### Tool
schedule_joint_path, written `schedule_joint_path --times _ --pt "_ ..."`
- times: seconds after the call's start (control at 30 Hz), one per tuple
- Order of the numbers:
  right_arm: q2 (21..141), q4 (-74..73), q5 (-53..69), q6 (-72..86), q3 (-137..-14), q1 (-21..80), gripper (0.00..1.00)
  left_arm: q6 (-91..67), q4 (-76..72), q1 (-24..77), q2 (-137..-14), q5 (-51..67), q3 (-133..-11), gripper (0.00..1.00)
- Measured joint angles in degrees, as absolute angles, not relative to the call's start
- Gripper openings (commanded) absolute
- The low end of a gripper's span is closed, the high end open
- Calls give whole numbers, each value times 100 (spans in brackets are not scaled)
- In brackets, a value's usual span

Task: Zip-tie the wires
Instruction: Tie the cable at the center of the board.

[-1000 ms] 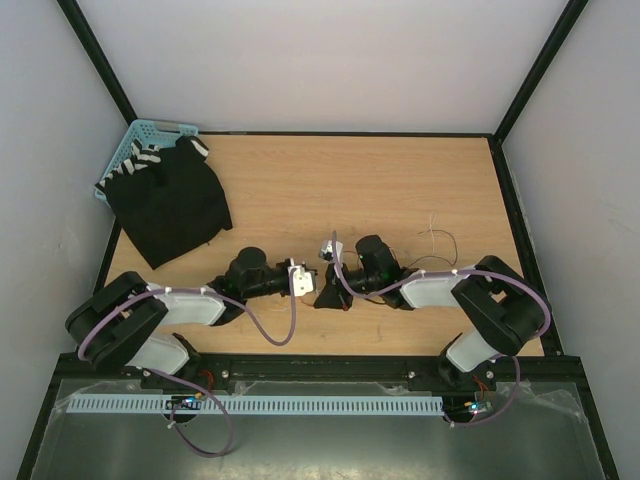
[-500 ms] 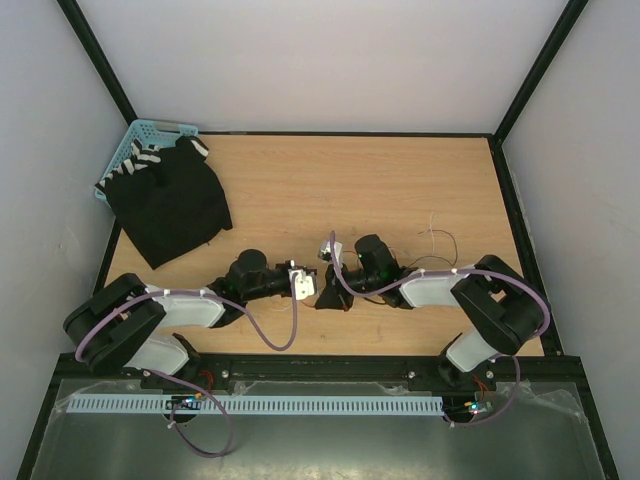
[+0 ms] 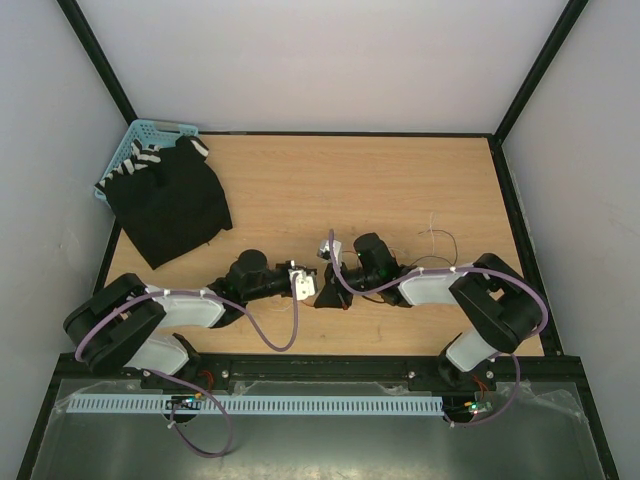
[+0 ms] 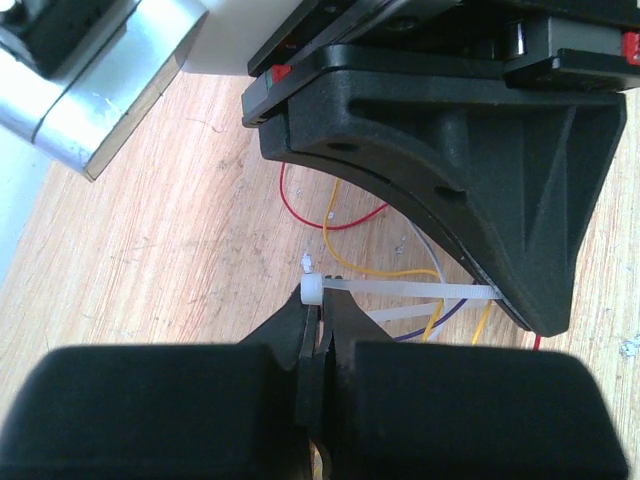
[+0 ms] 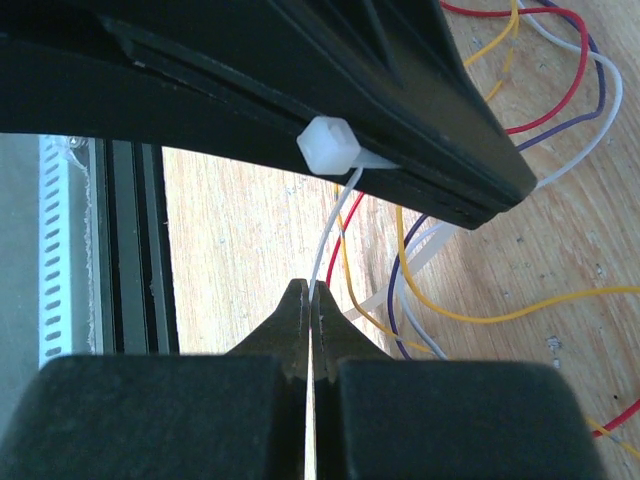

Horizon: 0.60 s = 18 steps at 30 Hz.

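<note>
Wires [image 4: 385, 272] lie loose on the table [image 3: 400, 180], toward six o'clock of its middle. Left end effector [image 4: 322, 335] is clenched on the zip tie [image 4: 400, 290] just beside its head, steadying it. At its six o'clock the right end effector [image 5: 308, 300] pinches the tail, apparently to pull the loop snug around the strands.

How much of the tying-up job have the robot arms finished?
Done, it seems: the zip tie is looped round some of the wires, with its tail through its head. In hand: the left gripper pinches it by the head, and the right gripper is shut on the tail. Left: the loop looks slack, so it needs pulling tight.
</note>
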<state>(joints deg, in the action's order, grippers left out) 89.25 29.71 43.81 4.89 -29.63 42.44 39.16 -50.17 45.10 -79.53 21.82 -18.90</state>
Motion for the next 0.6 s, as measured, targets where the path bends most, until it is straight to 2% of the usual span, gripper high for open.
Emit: schedule_joint_path --times 0.6 --pt "8925 2967 4423 467 -2963 4239 0 3916 -5015 4547 -8055 1984 -1892 0"
